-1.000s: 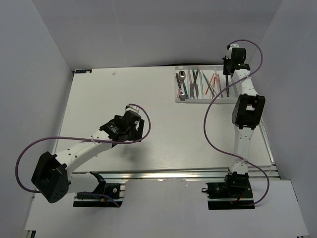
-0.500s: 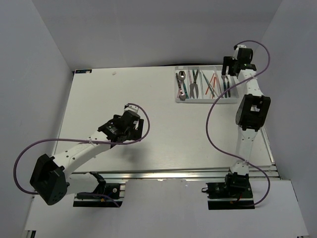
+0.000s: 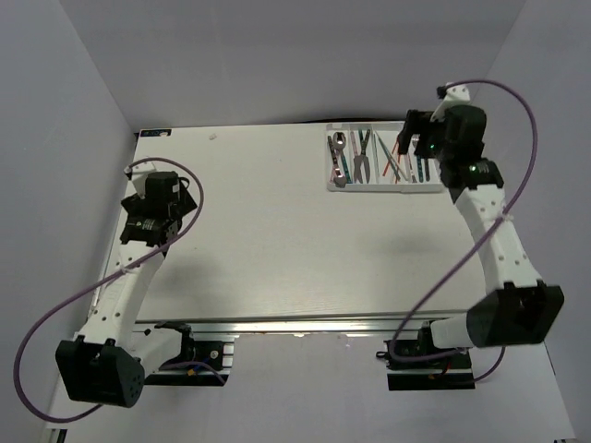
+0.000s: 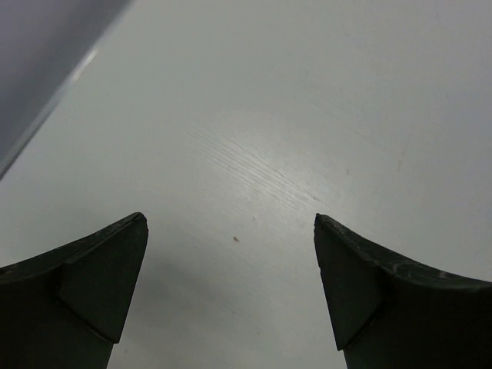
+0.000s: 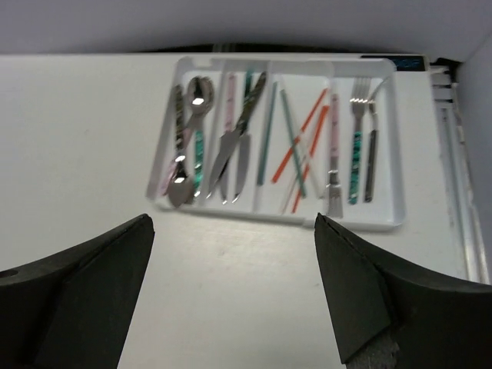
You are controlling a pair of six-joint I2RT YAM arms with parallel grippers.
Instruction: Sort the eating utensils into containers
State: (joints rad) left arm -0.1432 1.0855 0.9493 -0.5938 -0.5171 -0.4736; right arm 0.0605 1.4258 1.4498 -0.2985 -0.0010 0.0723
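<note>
The white tray (image 3: 383,188) lies at the table's far right, and the eating utensils lie in its long containers. In the right wrist view the tray (image 5: 369,223) holds spoons (image 5: 192,146) at the left, then knives (image 5: 234,146), orange and teal chopsticks (image 5: 300,146), and forks (image 5: 357,146) at the right. My right gripper (image 5: 234,219) hangs open and empty, raised on the near side of the tray; from above the right gripper (image 3: 414,137) overlaps the tray's right end. My left gripper (image 4: 231,223) is open over bare table at the left edge, where the top view shows the left gripper (image 3: 159,189).
The grey side wall (image 4: 46,46) rises close to the left gripper. A metal rail (image 5: 461,192) runs along the table's right edge beside the tray. Grey walls enclose the table on three sides.
The right gripper, shut over the tray's right slot a second ago, has opened and pulled up and back. The left arm has swung from the table's middle to its left edge.
</note>
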